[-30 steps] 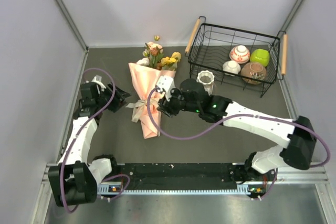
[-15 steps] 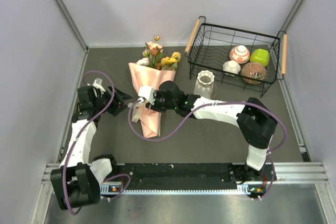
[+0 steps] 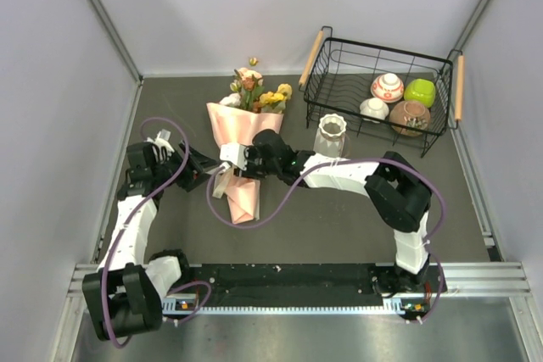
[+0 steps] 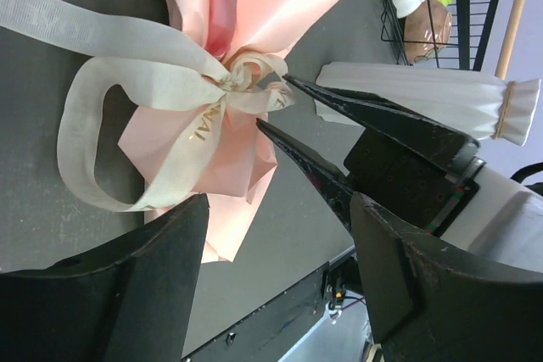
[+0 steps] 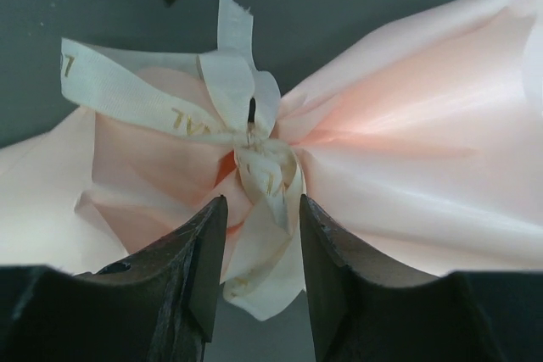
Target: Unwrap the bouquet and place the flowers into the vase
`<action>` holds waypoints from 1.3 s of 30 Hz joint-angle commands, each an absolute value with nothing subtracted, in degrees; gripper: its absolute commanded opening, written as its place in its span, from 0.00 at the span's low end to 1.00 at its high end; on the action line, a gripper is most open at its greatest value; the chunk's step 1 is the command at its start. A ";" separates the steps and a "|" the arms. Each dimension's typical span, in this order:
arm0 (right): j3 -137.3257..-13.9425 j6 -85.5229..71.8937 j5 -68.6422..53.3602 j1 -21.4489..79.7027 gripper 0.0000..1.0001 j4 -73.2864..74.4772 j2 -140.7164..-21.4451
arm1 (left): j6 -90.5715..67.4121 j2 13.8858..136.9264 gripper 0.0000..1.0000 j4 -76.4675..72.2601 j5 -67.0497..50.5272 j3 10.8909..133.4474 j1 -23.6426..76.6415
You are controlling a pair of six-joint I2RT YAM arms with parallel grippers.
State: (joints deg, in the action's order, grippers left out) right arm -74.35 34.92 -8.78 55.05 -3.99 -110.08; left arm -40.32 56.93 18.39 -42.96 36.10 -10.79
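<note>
At the ribbon knot (image 5: 263, 154), right gripper (image 5: 259, 209) is closing and left gripper (image 4: 278, 203) is part open; a hard pull could drag the loose bouquet (image 3: 242, 125).

Between the right jaws the ribbon (image 5: 254, 175) is woven cloth, matt cream with faint gold print; behind it the wrap (image 5: 407, 142) is smooth pink paper with a soft satin sheen, creased at the knot; the jaws themselves are matt black plastic; under them the table (image 3: 339, 218) is dark and matt; right of the jaws the vase (image 3: 331, 135) is pleated, dull white; farther right the basket (image 3: 365, 129) is black coated wire with pale wood handles (image 3: 312, 55); its bowls (image 3: 388, 86) are glossy and glazed.
</note>
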 commanded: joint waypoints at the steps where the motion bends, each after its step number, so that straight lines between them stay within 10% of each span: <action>1: -78.22 35.51 -10.99 54.93 0.39 -7.21 -111.27 | -39.64 58.27 0.72 15.47 -44.91 34.46 -10.99; 14: -80.07 34.11 -10.55 55.02 0.00 -4.66 -111.45 | -41.57 65.03 0.73 10.55 -45.53 33.31 -10.90; 26: -78.49 26.72 -7.56 55.37 0.00 -0.71 -106.00 | -36.83 73.47 0.53 11.33 -36.66 38.14 -6.24; 35: -76.73 25.84 -6.07 55.37 0.00 1.84 -105.56 | -39.46 69.88 0.59 8.70 -35.07 35.77 -6.42; 39: -76.73 25.49 -5.98 55.37 0.18 2.46 -105.56 | -39.81 69.26 0.64 8.96 -34.98 35.07 -6.59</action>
State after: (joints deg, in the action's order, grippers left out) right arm -77.23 26.46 -6.31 55.09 2.28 -108.86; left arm -39.29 71.16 11.70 -35.48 35.79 -6.37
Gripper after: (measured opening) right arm 0.146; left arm 0.618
